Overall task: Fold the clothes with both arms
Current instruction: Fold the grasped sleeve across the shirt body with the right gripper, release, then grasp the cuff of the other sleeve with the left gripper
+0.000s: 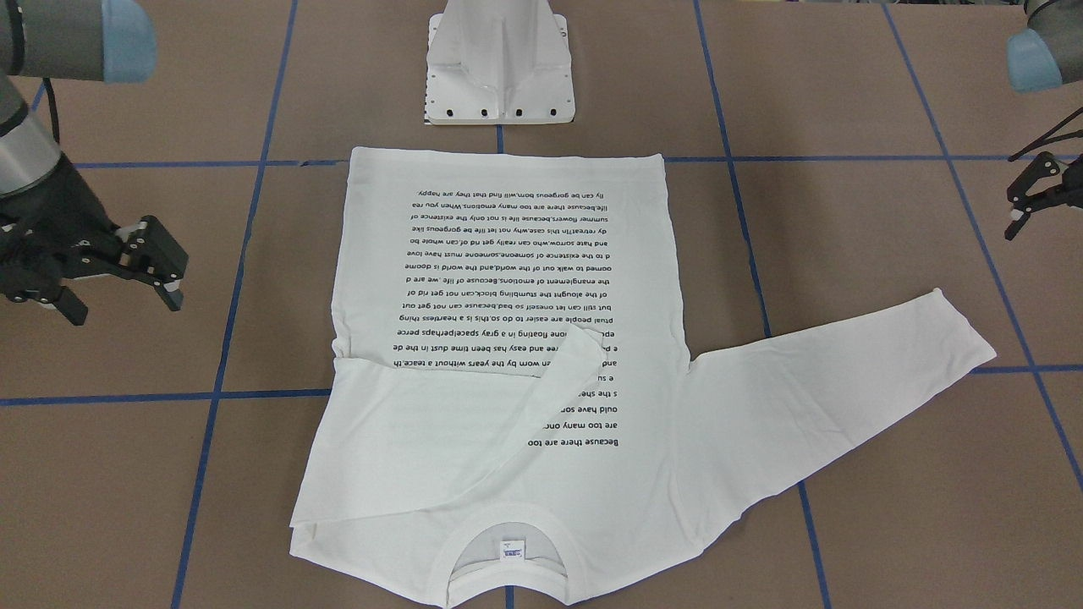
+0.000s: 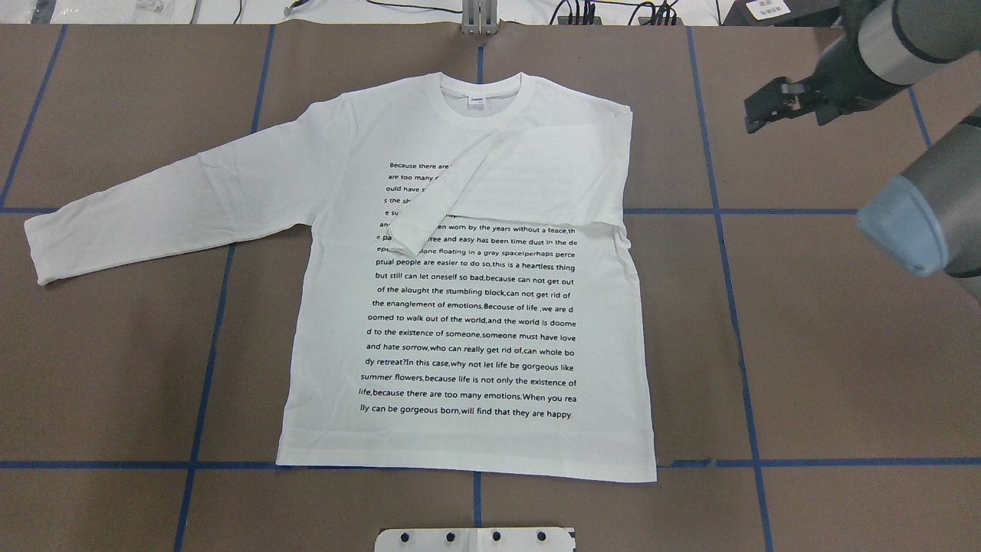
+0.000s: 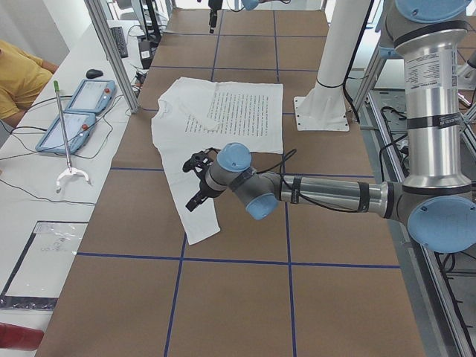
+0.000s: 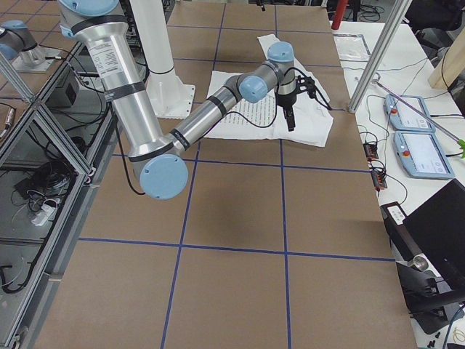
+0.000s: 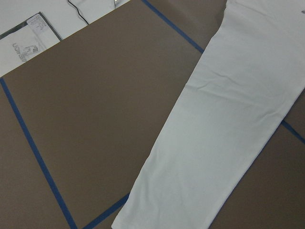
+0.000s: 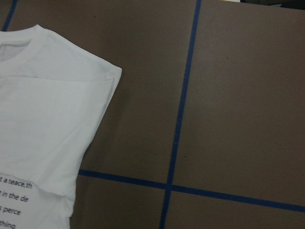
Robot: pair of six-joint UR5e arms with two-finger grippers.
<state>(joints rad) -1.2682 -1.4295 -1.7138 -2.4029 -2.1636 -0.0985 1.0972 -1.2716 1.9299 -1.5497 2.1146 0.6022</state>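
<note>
The white long-sleeved shirt (image 2: 475, 322) lies flat on the brown table with its black text side up and its collar (image 2: 481, 100) away from the robot. One sleeve (image 2: 452, 195) is folded in across the chest. The other sleeve (image 2: 153, 207) lies stretched out to the robot's left. My left gripper (image 1: 1028, 203) hangs open and empty above that outstretched sleeve (image 3: 197, 216), near its cuff. My right gripper (image 1: 123, 300) is open and empty, off the shirt beside its folded shoulder (image 6: 71, 95). It also shows as the right gripper (image 2: 770, 107) in the overhead view.
The white pedestal base (image 1: 499, 68) stands just behind the shirt's hem. Blue tape lines (image 2: 214, 307) cross the table. Beyond the far edge sit two blue-framed pendants (image 3: 74, 115) on a side bench, with a seated person's yellow sleeve (image 3: 15, 74) near them.
</note>
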